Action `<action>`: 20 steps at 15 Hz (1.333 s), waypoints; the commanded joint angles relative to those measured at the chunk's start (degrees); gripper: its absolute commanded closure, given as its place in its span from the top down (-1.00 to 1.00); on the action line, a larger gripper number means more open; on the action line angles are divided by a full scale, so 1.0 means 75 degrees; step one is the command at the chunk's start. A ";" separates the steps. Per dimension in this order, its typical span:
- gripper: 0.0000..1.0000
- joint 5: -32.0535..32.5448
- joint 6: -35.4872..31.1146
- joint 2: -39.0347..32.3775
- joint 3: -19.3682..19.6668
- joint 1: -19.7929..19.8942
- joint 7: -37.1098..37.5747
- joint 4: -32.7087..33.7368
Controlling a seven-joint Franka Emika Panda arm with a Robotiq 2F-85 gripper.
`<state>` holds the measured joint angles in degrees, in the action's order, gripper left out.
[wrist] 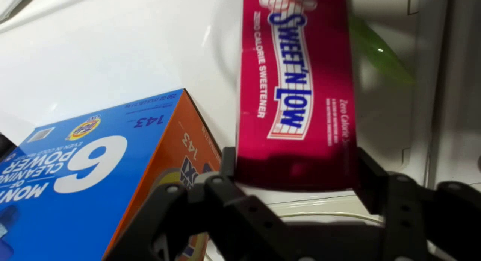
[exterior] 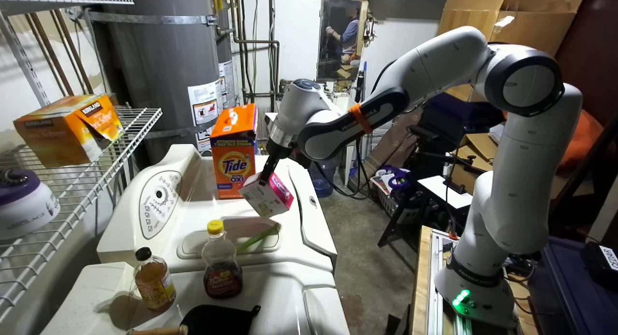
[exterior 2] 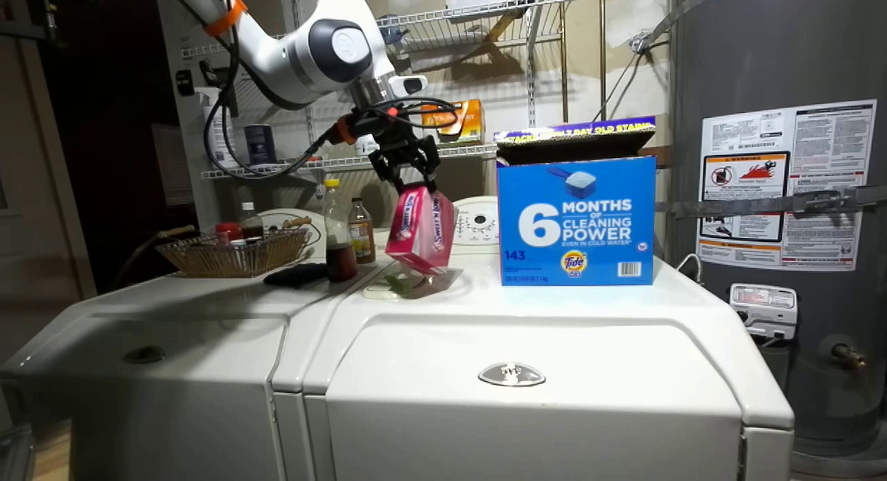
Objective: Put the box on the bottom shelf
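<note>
Nearest the wrist camera, the gripper [wrist: 297, 169] is seen clamped from both sides on the near end of the Sweet'N Low box [wrist: 295, 84]. In both exterior views the box is held tilted above the white surface [exterior: 198, 214], near a green object [exterior: 260, 237] whose nature cannot be told. Close by on that surface, an orange-and-blue Tide box [exterior 2: 575, 221] is stood upright, partly open at the top. Farther along, a yellow-capped bottle [exterior: 222, 272] is placed near a black-capped bottle [exterior: 154, 286], and a basket [exterior 2: 215, 263] is shown past them in an exterior view. Well apart from the box, the bottom shelf [exterior: 123, 137], a white wire grid, is occupied by an orange Kirkland carton [exterior: 58, 134] and a purple-and-white tub [exterior: 26, 209].
</note>
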<state>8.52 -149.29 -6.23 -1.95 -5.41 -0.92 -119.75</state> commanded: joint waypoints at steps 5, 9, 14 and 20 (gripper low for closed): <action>0.38 0.0573 0.0707 0.0440 -0.0427 -0.0336 0.0701 0.0288; 0.33 0.0496 0.0648 0.0450 -0.0590 -0.0402 0.0610 0.0405; 0.23 0.0551 0.0653 0.0409 -0.0710 -0.0494 0.0664 0.0606; -0.13 0.0568 0.0611 0.0407 -0.0785 -0.0556 0.0634 0.0685</action>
<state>11.03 -145.63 -3.37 -7.55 -9.28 2.61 -115.82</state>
